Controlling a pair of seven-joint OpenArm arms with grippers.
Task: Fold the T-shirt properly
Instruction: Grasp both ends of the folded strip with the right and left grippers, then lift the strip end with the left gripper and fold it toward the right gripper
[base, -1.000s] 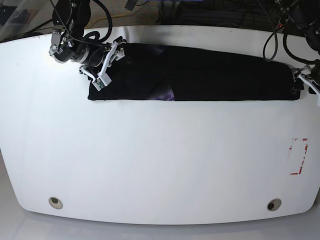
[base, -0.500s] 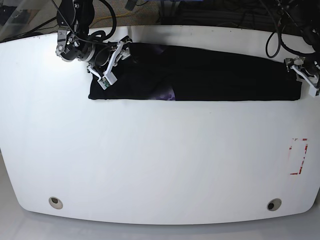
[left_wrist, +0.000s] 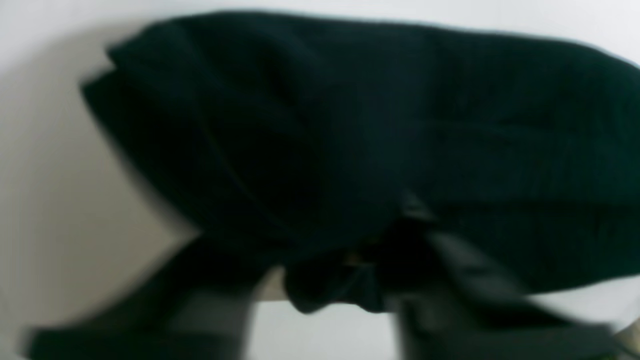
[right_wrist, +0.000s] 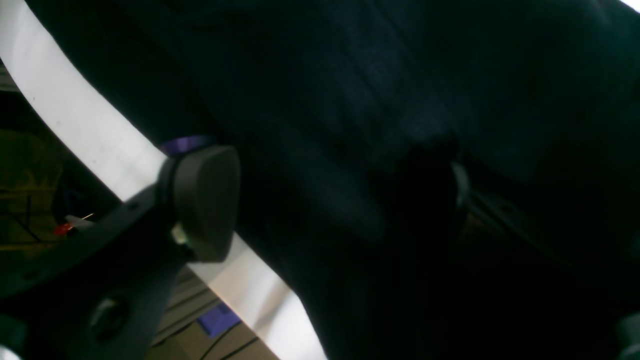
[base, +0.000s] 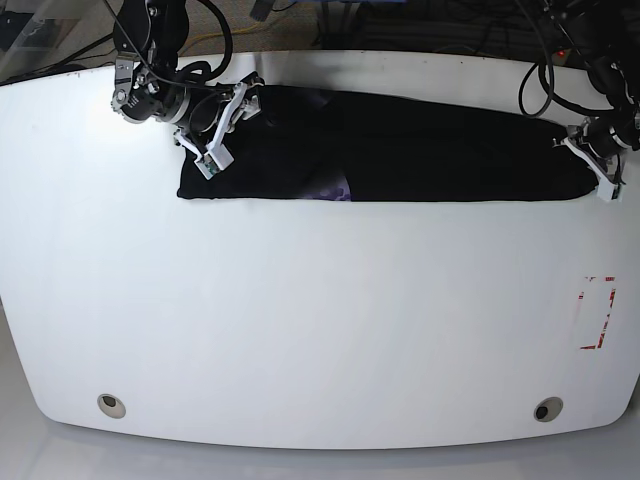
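The white table (base: 320, 320) carries the T-shirt (base: 400, 150), which serves as the reference for all positions below. The T-shirt lies as a long black band along the far side of the table, folded flat, with a straight near edge. A small purple patch (base: 330, 190) shows on that near edge, toward the end by the right arm.

The right gripper (base: 225, 125) sits over the T-shirt's end on the base view's left, white-framed, angled down onto the cloth. In the right wrist view its jaws stand apart: one dark pad (right_wrist: 205, 200) lies off the cloth's edge above the table strip, the other finger is barely distinguishable against the black fabric, which spreads between them.

The left gripper (base: 590, 160) is at the T-shirt's opposite end, touching its tip. The left wrist view is blurred; a bunch of cloth (left_wrist: 340, 285) sits between the two fingers (left_wrist: 470, 300), and the jaws appear closed on it.

A red-marked rectangle (base: 597, 312) lies on the table, well apart from the T-shirt, nearer the front.
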